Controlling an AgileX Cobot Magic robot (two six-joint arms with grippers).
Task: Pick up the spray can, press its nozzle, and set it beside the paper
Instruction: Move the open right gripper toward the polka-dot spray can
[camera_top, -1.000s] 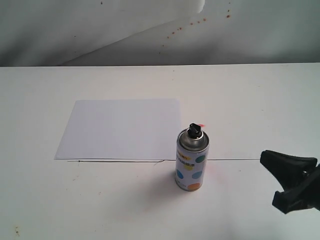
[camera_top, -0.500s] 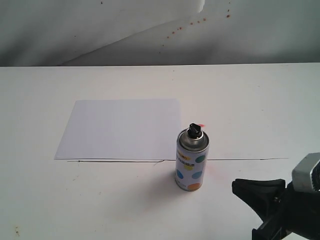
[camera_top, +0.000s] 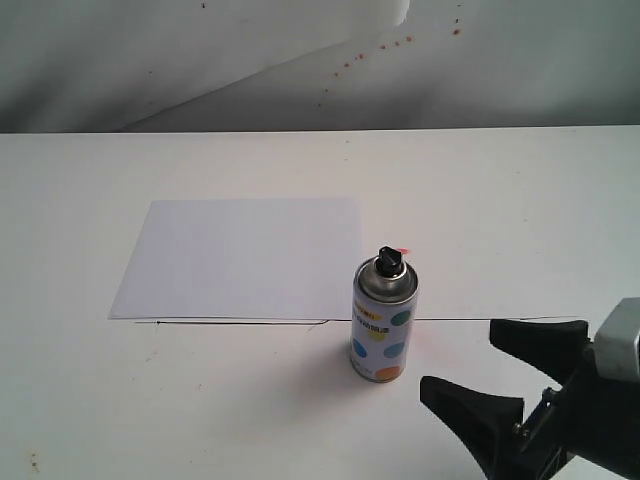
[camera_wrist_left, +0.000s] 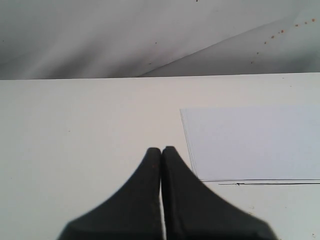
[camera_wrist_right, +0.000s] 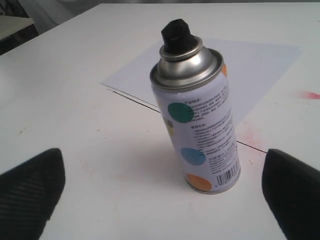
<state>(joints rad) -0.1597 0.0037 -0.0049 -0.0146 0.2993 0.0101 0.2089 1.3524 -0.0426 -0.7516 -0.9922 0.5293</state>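
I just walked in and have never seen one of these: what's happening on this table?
The robot's right gripper hangs open close to the spray can, not touching it. The can stands upright on the table by a corner of the paper. The left gripper is shut and holds nothing.

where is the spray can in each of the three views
Exterior view: the spray can stands upright just right of centre, at the lower right corner of the paper, left of the open right hand.
Left wrist view: not in it.
Right wrist view: centre of the picture, upright between the right hand's two fingers.
Shared landmark: the paper, visible in all three.
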